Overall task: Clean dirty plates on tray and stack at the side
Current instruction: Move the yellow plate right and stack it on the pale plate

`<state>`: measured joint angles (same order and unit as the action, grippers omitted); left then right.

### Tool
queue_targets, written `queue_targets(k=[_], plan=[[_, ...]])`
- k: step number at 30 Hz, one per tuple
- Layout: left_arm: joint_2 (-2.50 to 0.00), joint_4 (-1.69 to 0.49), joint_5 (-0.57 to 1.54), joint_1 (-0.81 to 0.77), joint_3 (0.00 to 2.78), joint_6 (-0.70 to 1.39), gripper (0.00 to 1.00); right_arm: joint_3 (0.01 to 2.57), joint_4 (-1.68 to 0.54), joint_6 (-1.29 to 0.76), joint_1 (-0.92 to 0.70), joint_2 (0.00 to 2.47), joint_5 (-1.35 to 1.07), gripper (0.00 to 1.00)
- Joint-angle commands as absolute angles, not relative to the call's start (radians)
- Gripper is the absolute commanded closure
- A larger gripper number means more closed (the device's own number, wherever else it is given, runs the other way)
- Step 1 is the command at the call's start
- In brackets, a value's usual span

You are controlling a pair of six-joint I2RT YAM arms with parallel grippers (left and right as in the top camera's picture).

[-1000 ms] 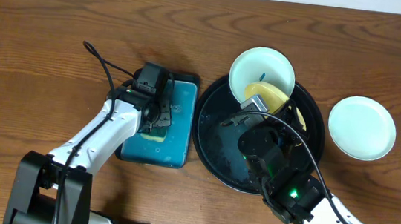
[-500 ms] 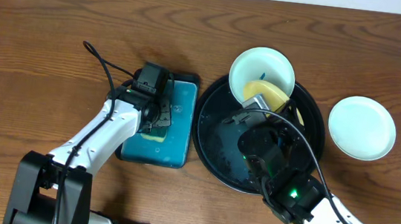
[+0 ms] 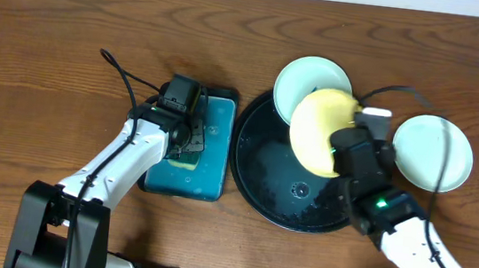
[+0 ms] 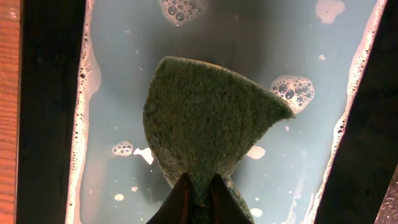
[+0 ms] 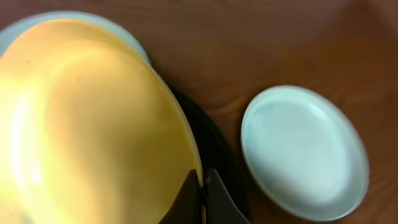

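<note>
My right gripper [image 3: 343, 138] [image 5: 202, 185] is shut on the right rim of the pale yellow plate [image 3: 318, 130] [image 5: 93, 124], which it holds tilted above the back of the round black tray [image 3: 262, 176] [image 5: 214, 146]. One mint-white plate [image 3: 306, 77] [image 5: 59, 15] rests on the tray's far rim, partly hidden behind the yellow one. Another mint-white plate [image 3: 433, 154] [image 5: 301, 152] lies on the table to the right of the tray. My left gripper [image 3: 187, 144] [image 4: 198, 188] is shut on a green sponge [image 4: 208, 118] just over soapy water.
A rectangular black tray with a teal inside [image 3: 210, 162] [image 4: 112, 93] holds foamy water, left of the round tray. The round tray's floor looks wet. Bare wooden table [image 3: 52, 52] stretches to the far left and back.
My right gripper has swung right and down, carrying the yellow plate from beside the far mint plate toward the tray's right edge. The left arm and sponge have not moved.
</note>
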<state>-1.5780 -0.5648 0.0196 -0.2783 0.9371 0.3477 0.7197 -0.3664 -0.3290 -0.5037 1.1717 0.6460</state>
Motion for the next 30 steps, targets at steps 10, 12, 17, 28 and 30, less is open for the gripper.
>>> queue_targets(k=[10,12,17,28,30], plan=[[-1.581,-0.564,0.014,-0.275,0.931,0.314,0.93,0.719,-0.345,-0.603,0.001,1.172,0.173,0.99],[-1.581,-0.564,0.014,-0.275,0.931,0.314,0.93,0.719,-0.366,-0.663,0.092,1.172,0.136,0.99],[-1.581,-0.564,0.014,-0.275,0.931,0.314,0.93,0.719,-0.378,-0.684,0.255,1.177,0.124,0.99],[-1.581,-0.564,0.014,-0.275,0.931,0.315,0.93,0.719,-0.361,-0.683,0.467,1.341,0.130,0.99],[-1.581,-0.564,0.014,-0.275,0.931,0.314,0.93,0.719,-0.342,-0.683,0.484,1.380,0.127,0.99]])
